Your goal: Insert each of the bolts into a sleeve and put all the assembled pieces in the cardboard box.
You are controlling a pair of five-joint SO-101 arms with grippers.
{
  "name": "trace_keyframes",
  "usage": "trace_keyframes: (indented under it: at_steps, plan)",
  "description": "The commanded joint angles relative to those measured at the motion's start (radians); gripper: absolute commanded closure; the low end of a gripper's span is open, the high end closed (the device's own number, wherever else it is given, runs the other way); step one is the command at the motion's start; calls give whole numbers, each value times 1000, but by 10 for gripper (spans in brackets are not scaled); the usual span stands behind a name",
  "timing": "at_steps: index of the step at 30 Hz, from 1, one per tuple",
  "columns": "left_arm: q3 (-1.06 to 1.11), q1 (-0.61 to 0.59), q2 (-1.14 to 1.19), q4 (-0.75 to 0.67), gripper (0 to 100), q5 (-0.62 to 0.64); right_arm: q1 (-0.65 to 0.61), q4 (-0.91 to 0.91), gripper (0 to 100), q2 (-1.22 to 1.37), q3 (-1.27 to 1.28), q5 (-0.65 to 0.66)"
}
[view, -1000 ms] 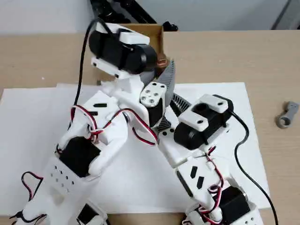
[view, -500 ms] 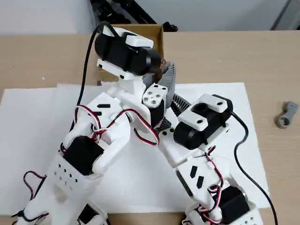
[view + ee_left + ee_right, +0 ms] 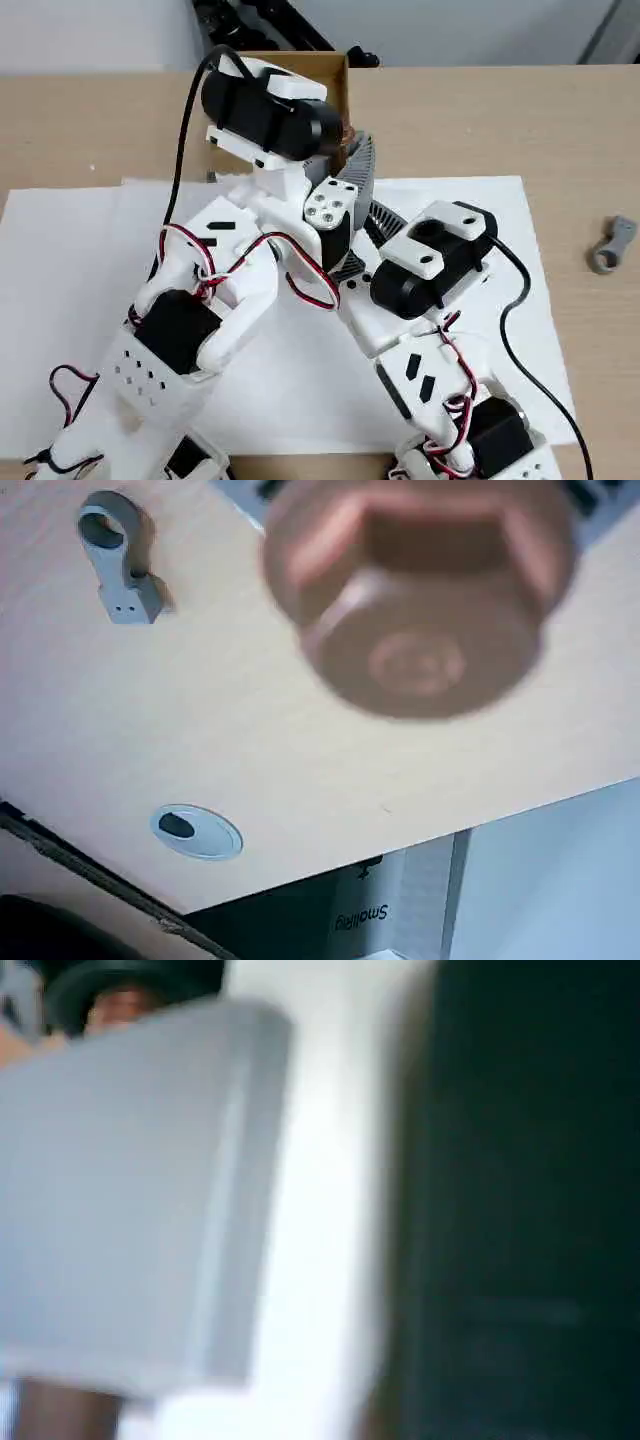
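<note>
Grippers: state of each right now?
Left gripper: closed on the copper bolt.
Right gripper: cannot be told.

Wooden table (image 3: pixel 500 120), white sheet (image 3: pixel 60 260) across it, cardboard box (image 3: pixel 335 80) at far edge, grey sleeve (image 3: pixel 612 245) beside sheet

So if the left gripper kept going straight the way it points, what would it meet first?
Beyond the bolt that the left gripper holds, probably the bare wooden table; the grey sleeve lies off that line. Depth is unclear.
</note>
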Motion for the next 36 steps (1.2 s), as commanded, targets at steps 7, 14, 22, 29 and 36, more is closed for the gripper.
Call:
trace_keyframes:
  at_steps: [7, 14, 22, 29, 36]
  plan:
    - [-45, -5, -2, -28, 953, 12, -5, -13, 996, -10, -11, 6]
    - [-93, -6, -2, -23, 956, 12, -5, 13, 996, -10, -11, 8]
    - [-147, -6, -8, -20, 960, 12, -5, 21, 996, -10, -11, 8]
    - [-176, -3, -2, -2, 994, 8, -5, 21, 996, -10, -11, 8]
    - [-170, -6, 0, 15, 994, 75, -5, 21, 996, -10, -11, 8]
